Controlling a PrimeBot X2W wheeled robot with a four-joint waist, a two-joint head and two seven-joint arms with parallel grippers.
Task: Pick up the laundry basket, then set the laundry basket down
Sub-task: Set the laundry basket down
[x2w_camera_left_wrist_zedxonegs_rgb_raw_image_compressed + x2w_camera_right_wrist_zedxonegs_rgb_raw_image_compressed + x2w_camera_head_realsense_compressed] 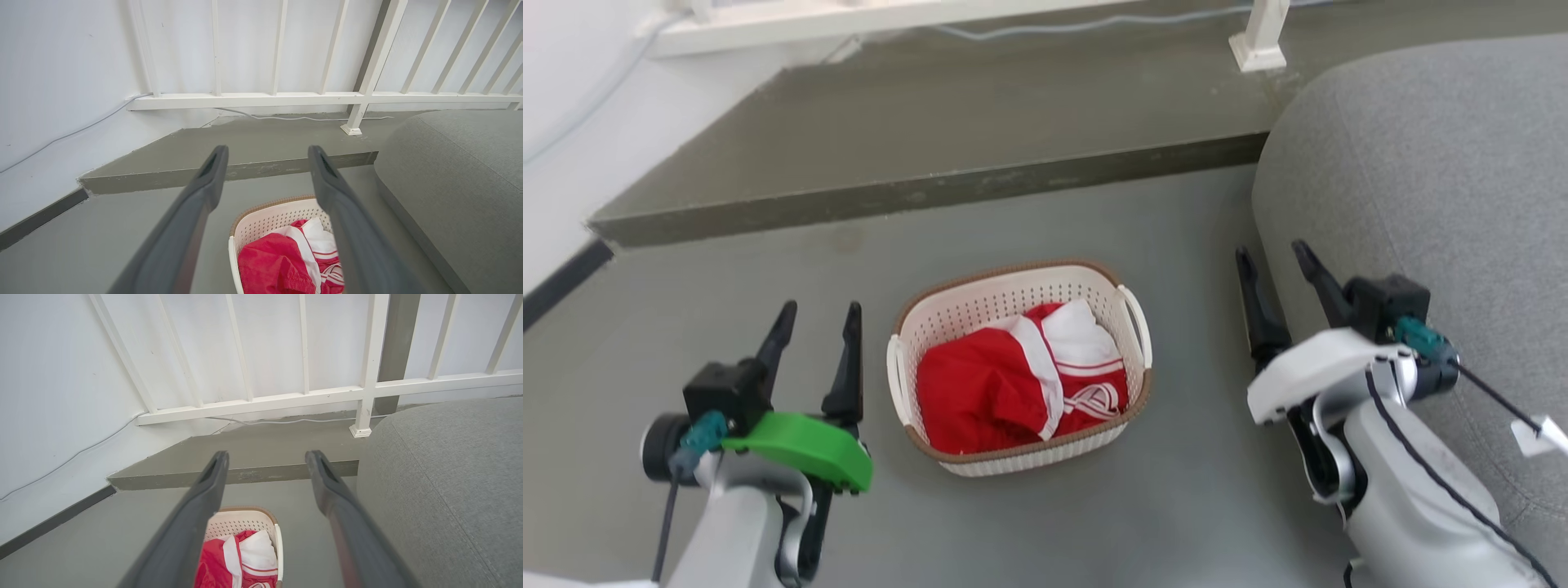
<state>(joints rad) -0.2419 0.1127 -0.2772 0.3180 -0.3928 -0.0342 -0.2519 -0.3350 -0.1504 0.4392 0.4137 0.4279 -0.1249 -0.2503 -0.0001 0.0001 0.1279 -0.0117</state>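
— Where sat the cream perforated plastic laundry basket (pixel 980 314)?
— On the grey floor (pixel 1176 457), between the grippers, long axis crosswise, right end angled slightly away.
— And the left gripper (pixel 821 309), the right gripper (pixel 1270 249)?
— Both spread wide, empty.

- Our left gripper (pixel 821 309) and right gripper (pixel 1270 250) each have two long dark fingers (pixel 192 212), matte grey and tapering to slim tips.
- The left wrist wears a bright green cover (pixel 800 447), while the right one gets a white cover (pixel 1311 359).
- There's a chunky black camera block (pixel 723 394) behind each gripper, with a teal connector (pixel 1417 333) plugged in.
- Our forearms (pixel 1405 510) are pale grey-white, and a thin black cable (pixel 1445 487) runs along the right one.
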